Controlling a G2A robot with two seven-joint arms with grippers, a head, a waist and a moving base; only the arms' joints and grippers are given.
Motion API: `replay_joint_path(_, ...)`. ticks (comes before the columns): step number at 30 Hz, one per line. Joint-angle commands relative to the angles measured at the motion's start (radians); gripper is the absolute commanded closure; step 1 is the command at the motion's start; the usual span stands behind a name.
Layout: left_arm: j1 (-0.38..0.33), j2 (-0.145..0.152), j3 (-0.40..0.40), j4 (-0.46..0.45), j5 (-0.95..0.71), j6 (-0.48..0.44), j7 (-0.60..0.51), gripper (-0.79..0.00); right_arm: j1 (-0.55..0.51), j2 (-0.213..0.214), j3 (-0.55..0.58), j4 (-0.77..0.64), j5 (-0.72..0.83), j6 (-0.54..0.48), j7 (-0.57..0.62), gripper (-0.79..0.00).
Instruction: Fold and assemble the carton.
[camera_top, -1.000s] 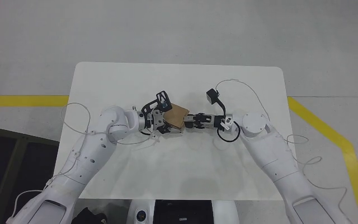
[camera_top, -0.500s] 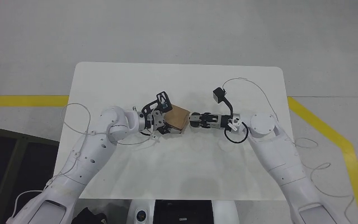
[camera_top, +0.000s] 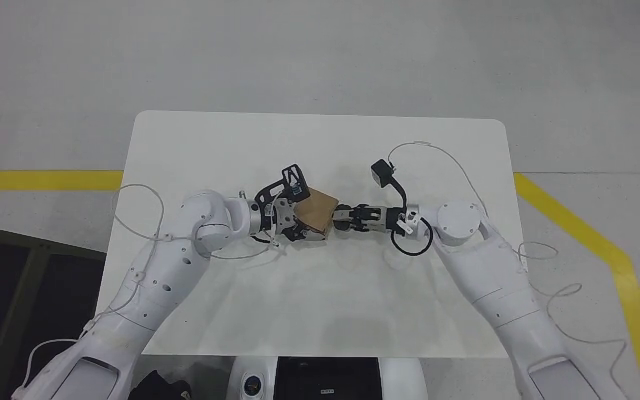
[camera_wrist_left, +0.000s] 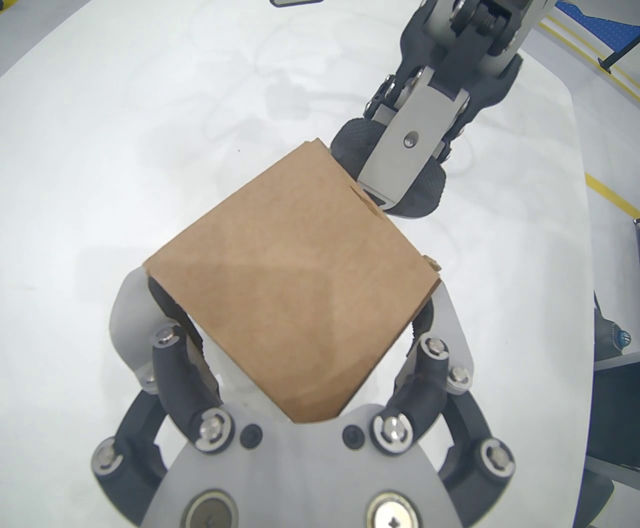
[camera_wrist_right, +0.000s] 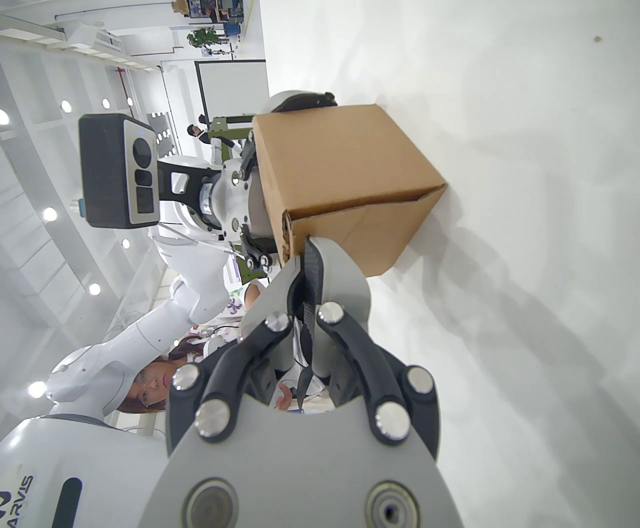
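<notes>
On the table, I'm clamping the boxy brown carton in my left gripper; the right gripper, pinched closed, is touching its edge.

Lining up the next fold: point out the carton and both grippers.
carton (camera_wrist_right: 345, 165), right wrist view, middle of its broad face.
left gripper (camera_wrist_left: 287, 305), left wrist view, midway between fingertips, over the carton.
right gripper (camera_wrist_right: 309, 260), right wrist view, midway between fingertips.

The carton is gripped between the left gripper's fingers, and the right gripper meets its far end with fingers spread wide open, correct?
Not quite. The right gripper has its fingers closed together, not spread wide, as the right wrist view shows. The rest holds: the carton sits between the fingers of the left gripper, and the right gripper's tip is at its far end.
</notes>
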Motion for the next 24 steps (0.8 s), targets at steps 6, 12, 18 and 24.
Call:
replay_joint_path(6,-0.001,-0.001,0.004,0.004,-0.004,0.003,-0.003,-0.785,0.030,-0.011,-0.029,0.036,0.009,-0.011,0.005,0.000)
replay_joint_path(12,-0.007,0.000,-0.006,0.024,0.000,0.017,-0.001,-0.785,0.024,-0.001,0.000,0.026,0.004,-0.010,0.009,0.000)
replay_joint_path(18,-0.011,0.010,-0.056,0.031,-0.033,0.020,-0.013,-0.785,-0.025,0.024,0.070,-0.058,-0.012,0.006,0.009,-0.062)
replay_joint_path(24,0.012,0.030,-0.128,-0.010,-0.080,0.005,-0.051,-0.785,-0.070,0.042,0.127,-0.123,-0.020,-0.029,-0.003,-0.135)
